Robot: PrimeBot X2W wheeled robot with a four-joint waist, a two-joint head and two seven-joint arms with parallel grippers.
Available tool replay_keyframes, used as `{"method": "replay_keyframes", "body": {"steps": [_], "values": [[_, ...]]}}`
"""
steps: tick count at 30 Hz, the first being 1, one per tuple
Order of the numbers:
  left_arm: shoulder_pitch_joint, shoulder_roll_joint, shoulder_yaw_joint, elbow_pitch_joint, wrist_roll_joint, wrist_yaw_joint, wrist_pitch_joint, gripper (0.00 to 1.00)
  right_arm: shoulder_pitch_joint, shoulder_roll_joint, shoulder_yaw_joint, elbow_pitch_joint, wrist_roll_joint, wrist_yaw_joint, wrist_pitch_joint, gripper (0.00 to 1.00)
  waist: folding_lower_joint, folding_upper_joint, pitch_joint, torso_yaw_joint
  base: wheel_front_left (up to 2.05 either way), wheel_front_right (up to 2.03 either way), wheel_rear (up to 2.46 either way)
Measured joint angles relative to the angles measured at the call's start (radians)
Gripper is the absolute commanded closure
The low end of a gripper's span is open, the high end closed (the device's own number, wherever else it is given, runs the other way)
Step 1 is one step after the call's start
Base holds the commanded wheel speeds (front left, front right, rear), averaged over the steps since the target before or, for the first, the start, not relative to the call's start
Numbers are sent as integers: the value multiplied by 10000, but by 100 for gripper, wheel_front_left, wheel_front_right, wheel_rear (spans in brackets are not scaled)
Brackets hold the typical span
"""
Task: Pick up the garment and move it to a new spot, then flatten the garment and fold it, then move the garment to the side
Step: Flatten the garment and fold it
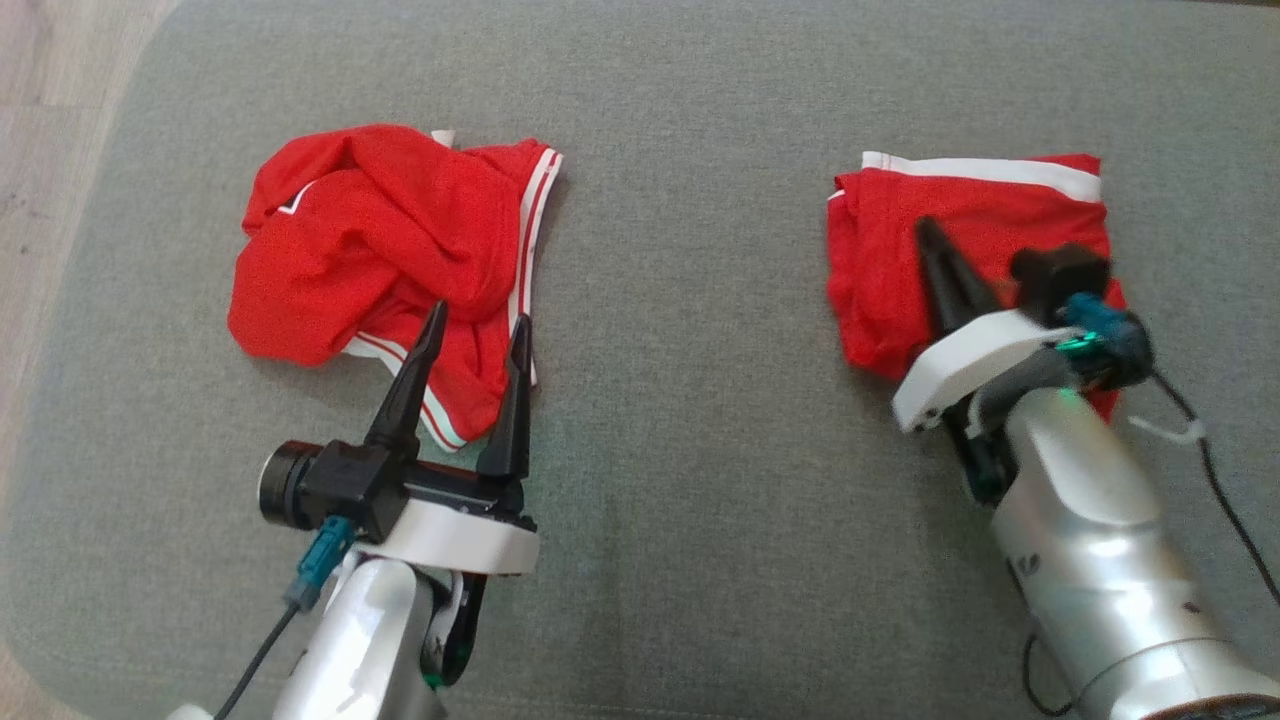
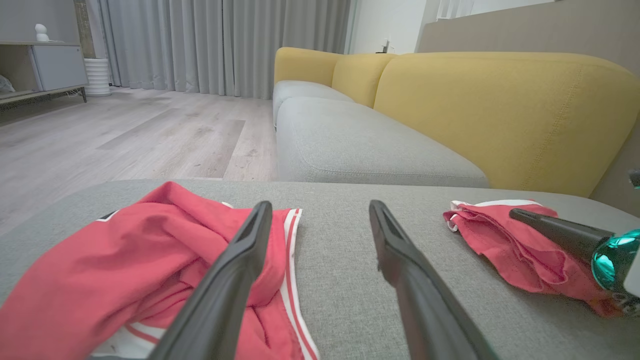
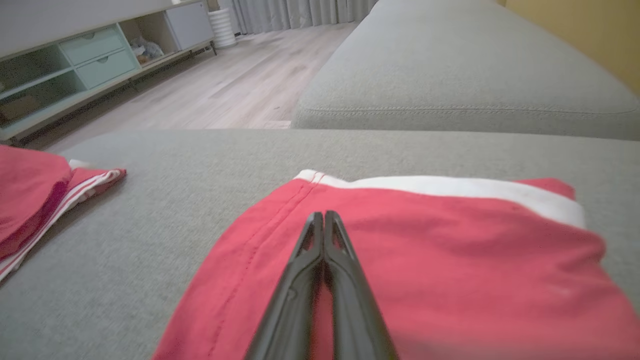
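No text or number can be read. A dark patch (image 1: 296,203) on the left garment (image 1: 370,230) and a small mark (image 1: 1030,566) on the right forearm (image 1: 1100,520) are illegible.

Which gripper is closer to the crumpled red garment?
Left. The left gripper, open, is at the near edge of the crumpled red garment; the right gripper, shut, is over the folded garment, across the cushion.

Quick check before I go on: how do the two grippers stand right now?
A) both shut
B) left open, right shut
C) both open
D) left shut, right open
B: the left gripper has its fingers well apart at the edge of the crumpled red garment, while the right gripper has its fingers pressed together over the folded red garment.
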Motion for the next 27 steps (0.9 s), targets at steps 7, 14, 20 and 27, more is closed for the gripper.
{"method": "replay_keyframes", "body": {"steps": [7,14,20,27], "values": [[0,0,-12,46,-65,31,0,0,-3,0,957,1022,182,0,518,100,0,0,-110,-24,0,0,0],[23,0,36,109,-69,59,0,0,35,6,986,1170,579,0,232,100,0,0,-390,-160,0,0,0],[198,2,268,90,-54,63,0,0,353,6,232,228,786,0,-33,100,0,0,-855,-486,0,0,0],[694,2,362,71,-52,123,0,0,2180,12,-1095,-2157,489,0,-56,100,-1,0,-1397,-1100,0,0,0]]}}
